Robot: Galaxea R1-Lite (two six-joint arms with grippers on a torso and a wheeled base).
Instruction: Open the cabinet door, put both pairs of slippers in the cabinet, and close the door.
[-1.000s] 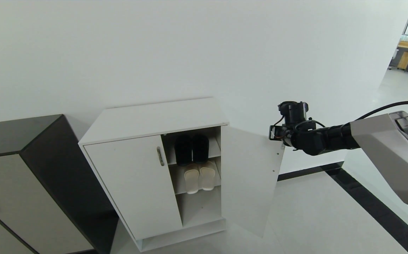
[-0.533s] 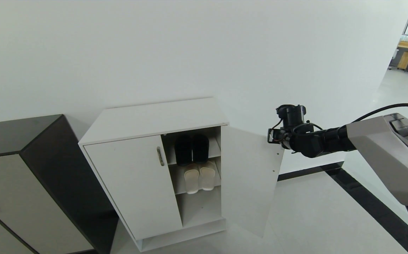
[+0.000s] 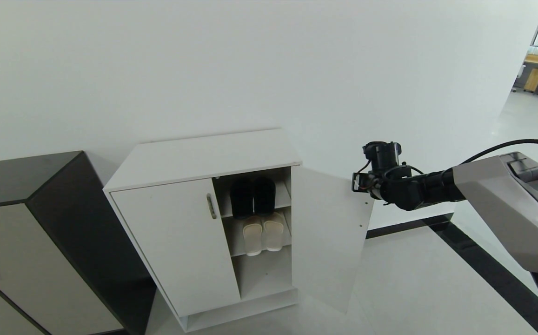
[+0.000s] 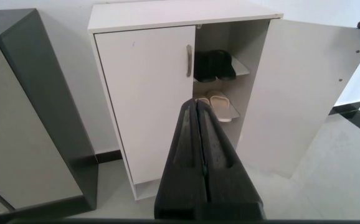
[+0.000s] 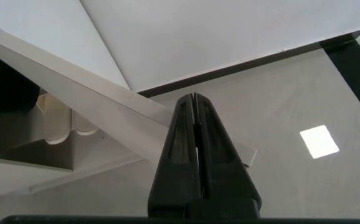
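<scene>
White laminate, smooth and matt, forms the boxy cabinet (image 3: 203,156), which stands against a plain white wall (image 3: 269,65) on a pale, faintly glossy floor (image 3: 413,288) crossed by a black strip. Its left door (image 3: 176,242) is shut and carries a slim metal bar handle (image 3: 211,206). The right door (image 3: 329,232), a flat panel with small holes near its free edge, stands swung wide open.

On the top shelf inside, a pair of black slippers (image 3: 252,195) lies side by side. On the shelf below lies a pair of cream slippers (image 3: 263,235), rounded and soft-looking. Just beside the cabinet, on the robot's left, stands a dark cabinet (image 3: 64,200) with a black top and side and a pale front.

The right arm (image 3: 413,190) stretches roughly level toward the open door's upper outer corner, its wrist just beside that corner; whether it touches I cannot tell. The right gripper (image 5: 196,99) has its fingers pressed together on nothing, with the door's edge running beyond the tips. The left gripper (image 4: 196,104) points at the cabinet front from well back, its fingers likewise closed flat against each other and empty.
</scene>
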